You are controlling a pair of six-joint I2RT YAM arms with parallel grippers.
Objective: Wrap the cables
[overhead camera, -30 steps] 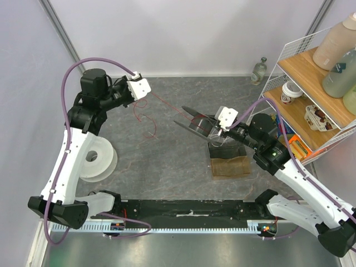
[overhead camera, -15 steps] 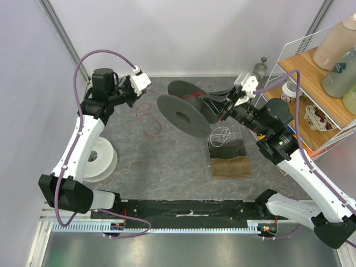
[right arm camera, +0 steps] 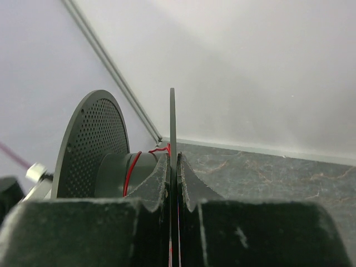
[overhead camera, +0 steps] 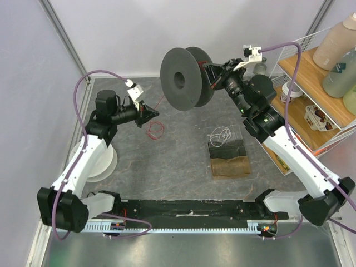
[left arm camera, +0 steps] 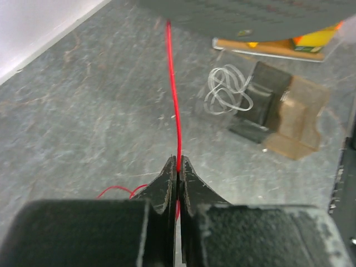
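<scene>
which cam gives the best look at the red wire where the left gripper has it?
Left wrist: the red wire sits pinched in the shut left gripper and runs straight up to the spool. Top external shows only a faint thread plus a loose curl. Right wrist shows just a few turns on the hub.

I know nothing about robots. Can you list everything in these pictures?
Perforated plastic spool: one, dark grey, held aloft near the back wall.
Thin wire: one, red, from the spool to the left gripper, loose loops on the table.
Round plastic reel: one, white, table's left side.
Small cord coil: one, whitish, next to the box.
Open see-through box: one, black and brown, right of centre.
Wire shelf: one, white with wooden boards, right edge, holding bottles.
Table: one, grey marbled.
Left gripper: one, black, shut on the wire.
Right gripper: one, black, shut on the spool's disc.
</scene>
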